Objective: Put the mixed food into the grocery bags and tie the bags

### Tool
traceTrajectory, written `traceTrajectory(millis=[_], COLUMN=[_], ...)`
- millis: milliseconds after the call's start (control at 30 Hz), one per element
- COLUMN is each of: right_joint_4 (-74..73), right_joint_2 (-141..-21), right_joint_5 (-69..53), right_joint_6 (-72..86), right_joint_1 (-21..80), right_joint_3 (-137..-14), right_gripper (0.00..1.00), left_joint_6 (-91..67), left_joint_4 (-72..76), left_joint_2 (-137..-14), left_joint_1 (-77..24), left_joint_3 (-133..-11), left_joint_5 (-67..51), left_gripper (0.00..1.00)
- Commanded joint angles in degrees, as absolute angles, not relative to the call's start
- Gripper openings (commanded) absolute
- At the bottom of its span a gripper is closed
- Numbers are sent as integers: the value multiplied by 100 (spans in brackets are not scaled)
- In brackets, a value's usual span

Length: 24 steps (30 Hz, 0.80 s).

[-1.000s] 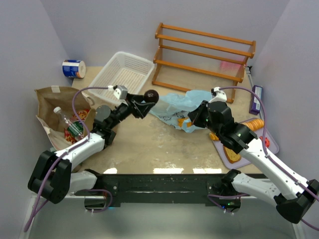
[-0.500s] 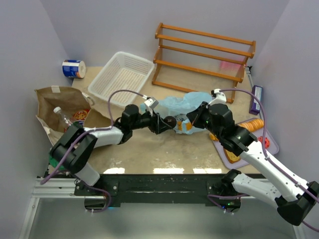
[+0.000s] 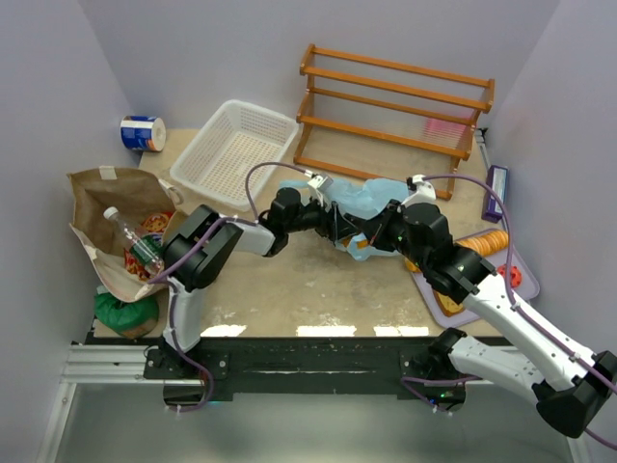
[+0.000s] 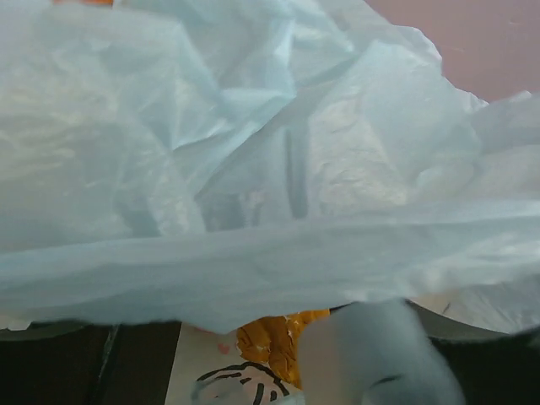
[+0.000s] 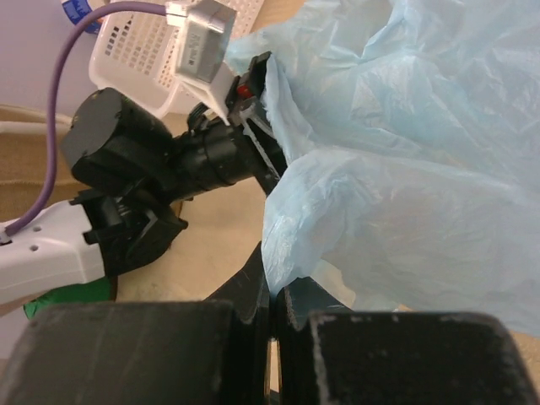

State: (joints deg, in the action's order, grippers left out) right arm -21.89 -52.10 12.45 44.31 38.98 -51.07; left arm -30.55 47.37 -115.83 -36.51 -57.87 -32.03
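Now: blue bag, right of basket, is pinched by closed right gripper; left gripper is buried inside, mostly open. Paper bag, left of basket: bottle contained.

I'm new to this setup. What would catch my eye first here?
A crumpled blue plastic bag at the middle of the table: the right gripper pinches its edge, and the left gripper is pushed into its folds. At far left a brown paper bag lies open, a bottle inside.
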Motion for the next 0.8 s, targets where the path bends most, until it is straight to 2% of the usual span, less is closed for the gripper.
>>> traceTrajectory(millis=[0,33,233,400,567,667,767], right_joint_4=[-2092,-2127,-2223,-2320,-2452,-2505,-2566], right_joint_2=[-5142,-5150,-5071,-4949,-4895,-4852,-4825], right_joint_5=[1353,1380,1634,1793,1942,2047,2135], right_joint_6=[4447,4439,4438,4403,4360,4342,4324], right_joint_1=[3911,3902,3902,3902,3902,3902,3902], right_joint_3=[-5159,-5159,-5159,-5159,-5247,-5265,-5273], right_gripper=[0,0,0,0,0,0,0], left_joint_6=[-3138,-3085,-2883,-2743,-2172,-1934,-1828], left_joint_4=[5150,5124,4720,4615,3213,2587,1937], left_joint_2=[-11707,-11664,-11031,-9839,-8834,-8351,-8314], left_joint_1=[-3683,-3665,-3507,-3156,-2884,-2699,-2401], left_joint_3=[-6082,-6073,-5503,-4159,-3622,-3428,-3480], left_joint_5=[-3401,-3410,-3287,-3199,-3068,-2437,-1303], left_gripper=[92,100,100,100,100,100,100])
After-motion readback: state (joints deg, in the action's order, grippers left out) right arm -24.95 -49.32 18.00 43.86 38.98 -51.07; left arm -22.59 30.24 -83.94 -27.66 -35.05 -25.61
